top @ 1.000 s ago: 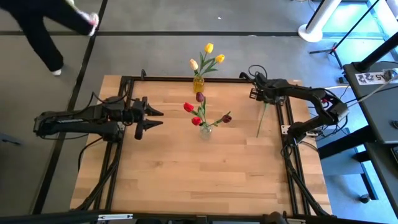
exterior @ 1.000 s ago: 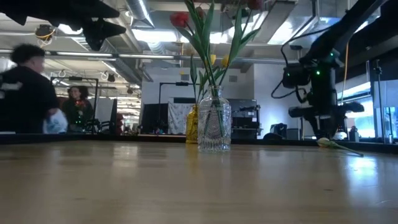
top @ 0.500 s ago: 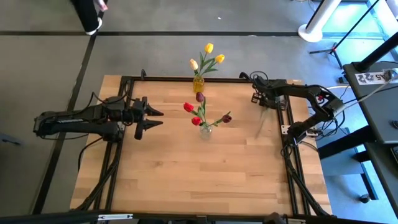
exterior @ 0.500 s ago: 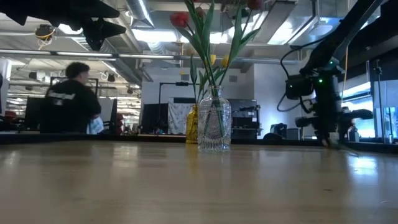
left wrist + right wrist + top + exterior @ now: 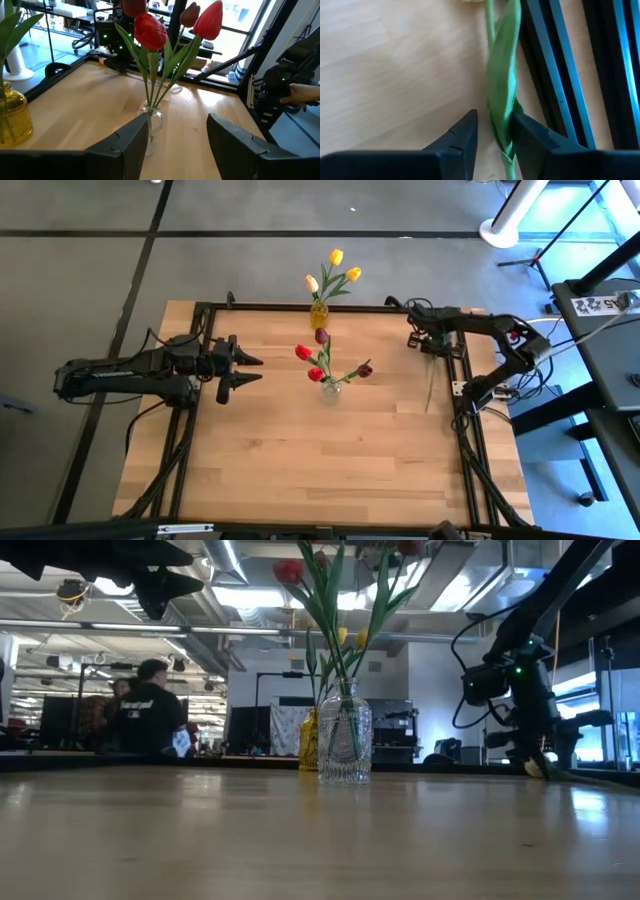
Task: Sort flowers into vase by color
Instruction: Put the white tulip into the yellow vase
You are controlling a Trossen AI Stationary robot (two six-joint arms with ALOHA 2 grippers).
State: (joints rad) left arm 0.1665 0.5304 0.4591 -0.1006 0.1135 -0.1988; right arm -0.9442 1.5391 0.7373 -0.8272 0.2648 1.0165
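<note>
A clear vase (image 5: 330, 389) near the table's middle holds red and maroon tulips (image 5: 150, 30). Behind it, at the far edge, a yellow vase (image 5: 319, 315) holds yellow and cream tulips (image 5: 336, 270). My right gripper (image 5: 427, 345) is at the far right of the table, closing on a cream tulip (image 5: 429, 385). The tulip's stem trails toward the near edge. My left gripper (image 5: 245, 370) hangs open above the table's left side, left of the clear vase and pointing at it. My right gripper (image 5: 492, 137) has the cream tulip between its two fingers at the stem and wrapped leaf (image 5: 501, 115), a short way below the head (image 5: 472, 1). The fingers come from above and lie across the stem. The head (image 5: 537, 769) sits just over the tabletop.
A black frame rail (image 5: 462, 395) runs along the table's right edge, right beside the cream tulip. Bare wood spreads over the near half of the table (image 5: 320, 470). People stand in the room beyond the far edge (image 5: 150, 720).
My right gripper has moved a little toward the table's right edge with the tulip. The tulip slants about as before: its long stem end still lies clear of the right rail. The left arm has kept still.
</note>
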